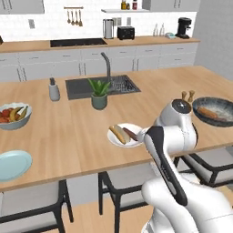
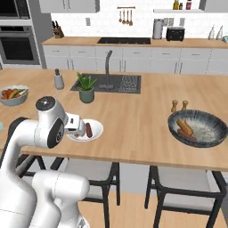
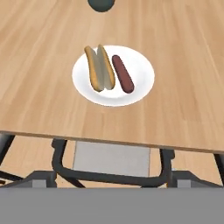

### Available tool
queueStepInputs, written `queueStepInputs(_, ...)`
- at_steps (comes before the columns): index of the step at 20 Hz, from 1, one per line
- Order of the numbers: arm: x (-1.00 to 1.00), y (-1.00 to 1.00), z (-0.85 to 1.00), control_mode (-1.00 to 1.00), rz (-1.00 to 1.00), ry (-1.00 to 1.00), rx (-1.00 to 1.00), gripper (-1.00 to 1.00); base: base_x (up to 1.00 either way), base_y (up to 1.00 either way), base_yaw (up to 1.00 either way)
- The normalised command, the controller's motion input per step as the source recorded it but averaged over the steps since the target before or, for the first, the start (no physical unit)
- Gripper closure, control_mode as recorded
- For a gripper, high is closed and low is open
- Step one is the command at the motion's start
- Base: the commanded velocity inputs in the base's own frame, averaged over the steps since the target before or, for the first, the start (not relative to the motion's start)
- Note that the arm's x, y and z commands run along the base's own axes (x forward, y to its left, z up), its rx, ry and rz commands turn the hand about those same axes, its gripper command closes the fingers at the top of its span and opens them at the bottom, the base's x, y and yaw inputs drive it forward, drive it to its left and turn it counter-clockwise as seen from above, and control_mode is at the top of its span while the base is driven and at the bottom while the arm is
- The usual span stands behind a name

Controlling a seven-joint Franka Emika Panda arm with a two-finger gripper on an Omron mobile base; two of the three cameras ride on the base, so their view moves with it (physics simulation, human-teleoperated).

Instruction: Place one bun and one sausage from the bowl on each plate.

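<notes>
Wooden counter [image 3: 183, 52] bears white plate [image 3: 140, 83] below unseen pincer tips.

glossy white rounded arm [image 1: 182, 182] links, dark grey joint bands, and a round dark cap on top.

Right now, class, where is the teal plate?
The teal plate lies at the left edge of the left base view, near the counter's front edge, just in front of the fruit bowl.

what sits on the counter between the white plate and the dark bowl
Nothing: in the right base view, the counter between the white plate and the dark bowl is bare wood. The two wooden shakers stand just behind the bowl, off that line.
</notes>
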Motion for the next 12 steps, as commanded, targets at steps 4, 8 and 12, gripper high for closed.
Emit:
queueStepInputs(4, 0.00, 0.00, 0.00, 1.00, 0.00, 0.00, 0.00, -1.00, 0.00, -1.00, -0.01)
queueStepInputs(8, 0.00, 0.00, 0.00, 1.00, 0.00, 0.00, 0.00, -1.00, 0.00, -1.00, 0.00)
queueStepInputs(12, 0.00, 0.00, 0.00, 1.00, 0.00, 0.00, 0.00, -1.00, 0.00, -1.00, 0.00)
